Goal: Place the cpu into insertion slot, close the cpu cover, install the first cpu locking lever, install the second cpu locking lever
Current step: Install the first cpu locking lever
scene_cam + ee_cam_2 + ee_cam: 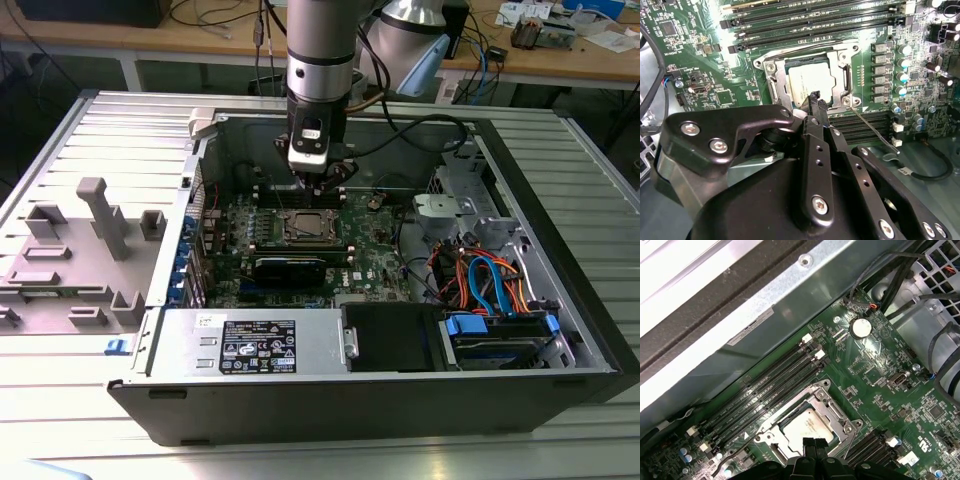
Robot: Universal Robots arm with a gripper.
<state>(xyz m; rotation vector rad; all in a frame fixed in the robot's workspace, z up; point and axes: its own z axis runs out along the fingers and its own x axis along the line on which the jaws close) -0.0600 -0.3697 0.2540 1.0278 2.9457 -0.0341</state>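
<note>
The cpu point(810, 82) lies flat in the insertion slot point(308, 226), its dull silver top showing. The cpu cover point(779, 87) lies down around it, with the chip visible through its window. In the first wrist view the cpu point(805, 426) and cover point(832, 412) sit just beyond my fingertips. My gripper point(816, 98) hovers over the near edge of the socket, fingers shut together with nothing between them. A thin wire locking lever point(875, 127) sticks out from the socket's corner, angled away over the board. In the exterior view my gripper point(320, 186) hangs just above the socket.
Long black memory slots point(815, 20) run beside the socket toward the case wall point(765, 295). A black card point(290, 268) lies on the socket's near side. Coloured cables point(490, 280) fill the exterior view's right. A grey fixture point(90, 240) stands outside the case.
</note>
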